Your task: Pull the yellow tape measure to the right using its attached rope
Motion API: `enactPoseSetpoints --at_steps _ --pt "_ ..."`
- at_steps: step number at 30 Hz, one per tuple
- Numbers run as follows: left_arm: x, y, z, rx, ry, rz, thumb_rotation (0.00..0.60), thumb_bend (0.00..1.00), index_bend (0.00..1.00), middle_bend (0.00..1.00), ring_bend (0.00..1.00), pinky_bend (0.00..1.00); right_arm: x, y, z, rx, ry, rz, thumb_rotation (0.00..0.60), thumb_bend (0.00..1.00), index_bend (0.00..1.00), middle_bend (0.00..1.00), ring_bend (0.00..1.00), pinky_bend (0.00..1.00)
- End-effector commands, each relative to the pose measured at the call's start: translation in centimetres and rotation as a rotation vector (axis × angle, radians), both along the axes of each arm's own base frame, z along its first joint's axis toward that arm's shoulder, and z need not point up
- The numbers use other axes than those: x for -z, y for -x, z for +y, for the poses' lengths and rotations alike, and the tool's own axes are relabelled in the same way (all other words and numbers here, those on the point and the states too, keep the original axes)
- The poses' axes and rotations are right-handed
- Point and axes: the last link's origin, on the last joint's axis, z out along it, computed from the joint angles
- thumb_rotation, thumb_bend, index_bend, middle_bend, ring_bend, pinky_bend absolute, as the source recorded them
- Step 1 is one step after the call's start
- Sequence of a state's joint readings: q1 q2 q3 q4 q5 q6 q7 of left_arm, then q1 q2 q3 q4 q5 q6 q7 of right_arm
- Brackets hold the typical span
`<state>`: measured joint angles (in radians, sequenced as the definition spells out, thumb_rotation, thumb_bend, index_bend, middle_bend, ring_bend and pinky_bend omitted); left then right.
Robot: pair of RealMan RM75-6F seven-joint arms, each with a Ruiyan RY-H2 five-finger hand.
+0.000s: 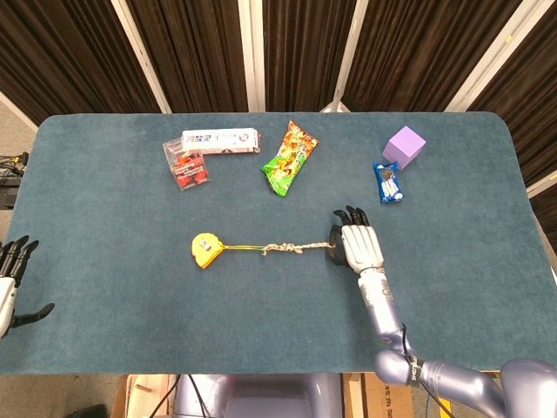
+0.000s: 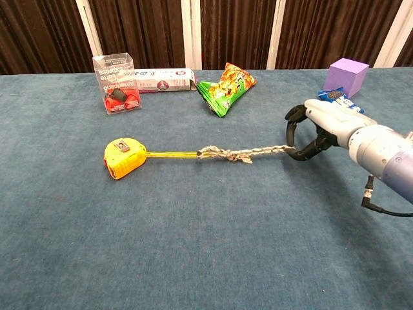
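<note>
Snack bag [image 1: 290, 158] behind rope [image 1: 294, 250].

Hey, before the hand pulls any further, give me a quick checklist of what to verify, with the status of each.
1. Right hand holds the rope end: ok, fingers curl around it in the chest view.
2. Rope joined to the yellow tape measure: ok, the knotted end meets the extended yellow blade.
3. Rope taut: ok, it runs nearly straight from blade to hand.
4. Path to the right: cannot tell for sure; the blue snack packet and purple cube sit farther back, seemingly off the line.
5. Blade locked so the case follows: cannot tell.
6. Left hand out of the way: ok, it is at the table's left edge.
</note>
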<state>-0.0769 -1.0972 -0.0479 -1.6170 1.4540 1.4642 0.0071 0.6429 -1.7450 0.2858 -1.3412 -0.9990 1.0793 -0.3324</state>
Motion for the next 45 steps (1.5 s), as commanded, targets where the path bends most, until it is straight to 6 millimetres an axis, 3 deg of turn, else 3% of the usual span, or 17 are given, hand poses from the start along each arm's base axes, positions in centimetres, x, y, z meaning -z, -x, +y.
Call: enactPoseSetpoints --at_steps 1,11,26,45 --pt "0.0 0.0 0.0 0.002 -0.001 0.001 0.600 0.00 0.00 0.00 0.00 0.00 -0.7 0.0 0.1 -0.006 0.010 -0.001 0.600 0.48 0.64 0.19 0.00 0.00" --pt "0.0 0.0 0.0 0.002 -0.003 0.001 0.600 0.00 0.00 0.00 0.00 0.00 -3.9 0.7 0.8 -0.028 0.045 0.007 0.600 0.56 0.65 0.20 0.00 0.00" --pt "-0.1 -0.2 -0.3 0.013 -0.010 0.008 0.600 0.00 0.00 0.00 0.00 0.00 -9.4 3.1 1.5 -0.002 0.115 0.044 0.600 0.56 0.66 0.20 0.00 0.00" --pt "-0.1 -0.5 -0.6 0.031 -0.017 0.024 0.600 0.00 0.00 0.00 0.00 0.00 -18.2 9.8 0.7 0.159 0.277 0.141 0.600 0.57 0.66 0.20 0.00 0.00"
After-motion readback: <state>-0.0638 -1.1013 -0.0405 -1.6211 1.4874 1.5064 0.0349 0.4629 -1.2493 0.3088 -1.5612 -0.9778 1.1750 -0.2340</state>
